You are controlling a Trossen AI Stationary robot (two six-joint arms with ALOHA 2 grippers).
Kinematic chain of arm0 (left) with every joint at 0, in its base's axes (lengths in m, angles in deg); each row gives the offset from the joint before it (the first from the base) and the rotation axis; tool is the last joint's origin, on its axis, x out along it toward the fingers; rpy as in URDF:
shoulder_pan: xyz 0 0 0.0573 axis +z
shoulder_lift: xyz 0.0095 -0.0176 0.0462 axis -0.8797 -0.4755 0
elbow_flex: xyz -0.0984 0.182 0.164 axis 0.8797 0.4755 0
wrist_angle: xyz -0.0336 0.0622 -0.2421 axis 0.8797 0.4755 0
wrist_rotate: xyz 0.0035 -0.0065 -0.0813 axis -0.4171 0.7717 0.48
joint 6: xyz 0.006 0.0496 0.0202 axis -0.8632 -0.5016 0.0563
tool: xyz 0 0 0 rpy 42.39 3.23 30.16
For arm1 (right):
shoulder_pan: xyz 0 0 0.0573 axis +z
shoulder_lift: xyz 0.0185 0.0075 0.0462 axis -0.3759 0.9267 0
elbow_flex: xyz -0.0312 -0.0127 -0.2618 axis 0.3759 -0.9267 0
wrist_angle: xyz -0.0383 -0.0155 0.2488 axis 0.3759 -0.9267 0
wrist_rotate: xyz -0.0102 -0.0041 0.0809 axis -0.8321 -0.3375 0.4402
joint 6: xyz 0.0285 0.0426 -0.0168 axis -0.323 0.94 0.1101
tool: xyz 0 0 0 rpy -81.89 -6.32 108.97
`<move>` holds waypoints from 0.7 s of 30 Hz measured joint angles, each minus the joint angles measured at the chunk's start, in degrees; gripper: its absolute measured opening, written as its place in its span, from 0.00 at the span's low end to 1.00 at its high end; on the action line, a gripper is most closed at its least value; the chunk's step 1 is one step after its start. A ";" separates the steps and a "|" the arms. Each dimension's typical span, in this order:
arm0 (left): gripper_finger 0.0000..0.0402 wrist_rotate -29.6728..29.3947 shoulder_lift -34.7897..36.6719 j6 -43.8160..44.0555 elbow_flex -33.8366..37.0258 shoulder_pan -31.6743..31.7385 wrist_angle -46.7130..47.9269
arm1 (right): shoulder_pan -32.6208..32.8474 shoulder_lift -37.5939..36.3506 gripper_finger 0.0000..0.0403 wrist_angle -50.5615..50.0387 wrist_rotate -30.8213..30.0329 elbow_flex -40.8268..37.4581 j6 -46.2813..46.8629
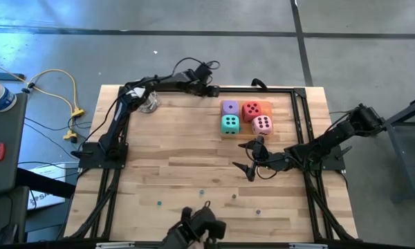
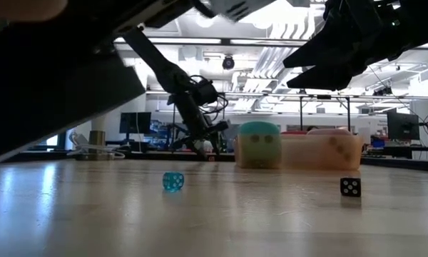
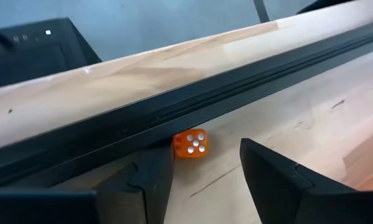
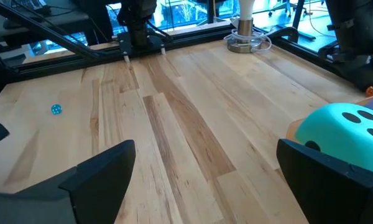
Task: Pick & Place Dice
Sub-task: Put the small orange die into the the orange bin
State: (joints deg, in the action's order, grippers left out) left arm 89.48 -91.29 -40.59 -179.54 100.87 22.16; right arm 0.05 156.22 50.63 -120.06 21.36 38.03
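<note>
Wooden planking of the tabletop (image 1: pixel 194 152) is being framed by a black metal rail (image 1: pixel 301 124), with grey floor showing around it. Four dice are being kept in a two-by-two block near the far right part of the tabletop: the purple die (image 1: pixel 229 108) and the red die (image 1: pixel 252 110) behind, the teal die (image 1: pixel 229 124) and the pink die (image 1: pixel 261 125) in front, all sitting flat with a gap between the left and right pairs. As cubes, no long axis is being shown.

The right end effector (image 1: pixel 251 158) is being held just in front of the block, fingers spread wide, nothing between them; the teal die is being seen close beside one finger in the right wrist view. The left end effector (image 3: pixel 202 177) is being held at the far rail, fingers spread, with a tiny orange die (image 3: pixel 190 144) lying against the rail just ahead of them.

Tiny dice, among them a blue one (image 2: pixel 173 181) and a black one (image 2: pixel 350 187), are being left scattered over the near tabletop.
</note>
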 joint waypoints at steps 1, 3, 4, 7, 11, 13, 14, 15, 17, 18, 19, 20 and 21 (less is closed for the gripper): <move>0.45 -0.26 -0.06 -0.79 -0.19 -0.11 0.03 | 0.00 0.00 0.95 0.01 -0.01 0.00 -0.01; 0.45 -0.54 -0.15 -2.10 -0.48 -0.17 0.18 | 0.00 0.00 0.95 0.01 -0.04 0.00 -0.02; 0.45 -0.47 -0.17 -2.77 -0.60 -0.17 0.27 | 0.00 0.00 0.95 0.00 -0.04 0.00 0.00; 0.45 -0.05 -0.23 -4.53 -0.64 -0.15 0.33 | 0.00 0.00 0.95 0.01 0.00 0.00 0.00; 0.45 -0.05 -0.26 -5.67 -1.10 -0.01 1.52 | -0.01 0.00 0.95 0.01 0.02 0.00 0.01; 0.44 -0.06 -0.27 -7.10 -1.25 0.06 2.16 | 0.00 0.00 0.95 0.01 0.02 0.00 0.00; 0.44 -0.05 -0.29 -7.84 -1.25 0.10 2.32 | 0.00 0.00 0.95 0.01 0.02 0.00 0.00; 0.43 -0.07 -0.29 -8.14 -1.25 0.15 2.39 | 0.00 0.00 0.95 0.01 0.02 0.00 0.00; 0.41 -0.04 -0.29 -8.83 -1.25 0.27 2.65 | 0.00 0.00 0.95 0.01 0.02 0.00 0.00; 0.40 -0.03 -0.29 -9.58 -1.25 0.29 2.79 | 0.00 0.00 0.95 0.01 0.02 0.00 0.01; 0.38 -0.07 -0.29 -10.36 -1.25 0.28 2.88 | 0.00 0.00 0.95 0.01 0.02 0.00 0.00; 0.37 -0.22 -0.29 -10.70 -1.25 0.26 2.97 | 0.00 0.00 0.95 0.01 0.02 0.00 0.00; 0.35 -0.24 -0.29 -10.98 -1.25 0.28 3.06 | 0.00 0.00 0.95 0.01 0.02 0.00 0.00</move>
State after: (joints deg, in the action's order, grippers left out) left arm 89.24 -91.58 -51.57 -180.79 101.16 25.22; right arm 0.05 156.22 50.64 -120.04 21.36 38.03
